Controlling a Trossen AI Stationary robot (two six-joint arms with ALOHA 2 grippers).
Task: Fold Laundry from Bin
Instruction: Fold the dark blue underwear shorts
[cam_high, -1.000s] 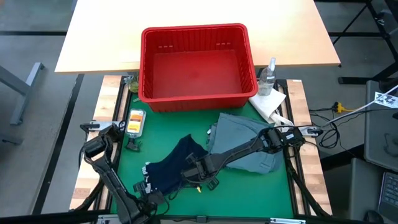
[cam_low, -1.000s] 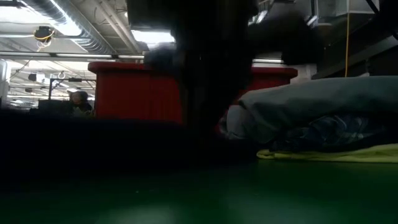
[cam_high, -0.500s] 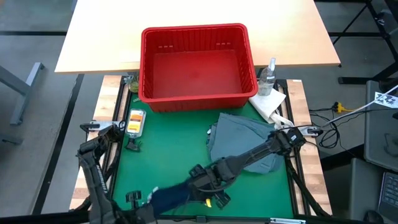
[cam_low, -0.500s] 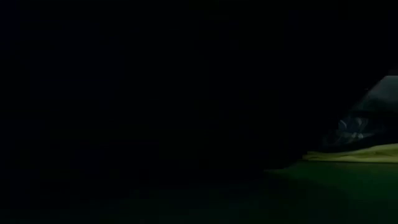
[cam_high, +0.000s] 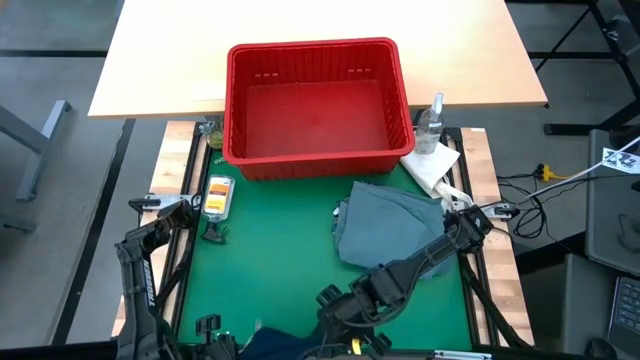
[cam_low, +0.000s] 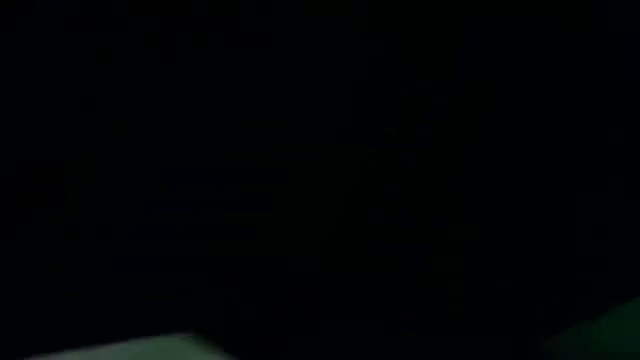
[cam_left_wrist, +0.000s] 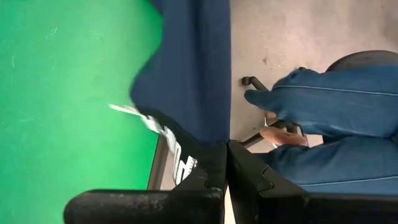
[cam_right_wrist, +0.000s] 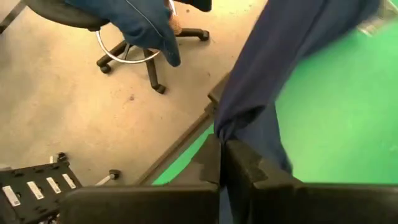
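**Navy Garment Hangs at Desk's Front Edge**

An empty red bin (cam_high: 318, 100) sits at the desk's (cam_high: 270, 240) back edge; a grey-blue garment (cam_high: 385, 228) lies toward the right edge. The navy garment (cam_left_wrist: 189, 68) is pinched by the left gripper (cam_left_wrist: 225, 163) and right gripper (cam_right_wrist: 222, 157), fingers clamped on cloth, and could slip to the floor if either pinch gives.

Both arms are stretched to the near table edge, left gripper (cam_left_wrist: 226, 163) and right gripper (cam_right_wrist: 221, 160) each pinched tight on the dark navy garment (cam_left_wrist: 193, 68).
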